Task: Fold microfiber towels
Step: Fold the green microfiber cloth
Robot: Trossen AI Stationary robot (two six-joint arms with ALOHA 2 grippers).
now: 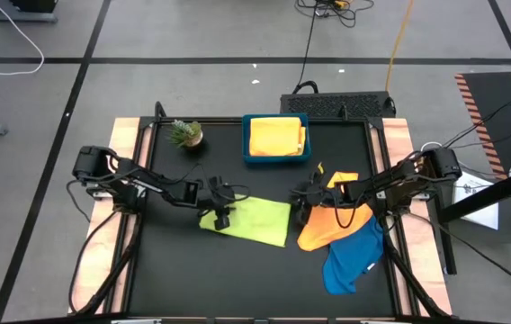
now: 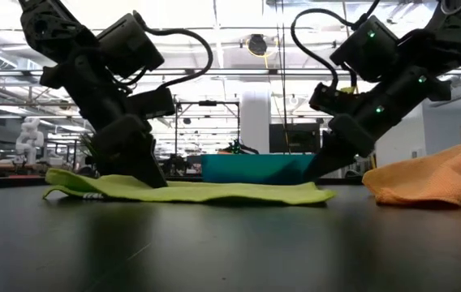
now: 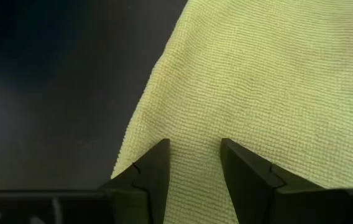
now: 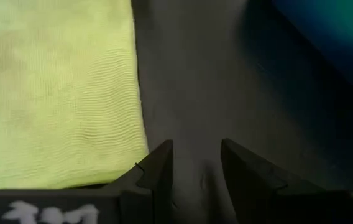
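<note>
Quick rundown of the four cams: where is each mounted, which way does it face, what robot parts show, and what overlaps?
High: overhead, straight down; both arms, left gripper on the lime towel, right gripper, blue tray.
Low: table height, level across; both arms descend onto the towel.
Left wrist: past its open fingers onto the towel.
Right wrist: its open fingers over the bare table beside the towel edge.
Shared: the lime towel in all four.
</note>
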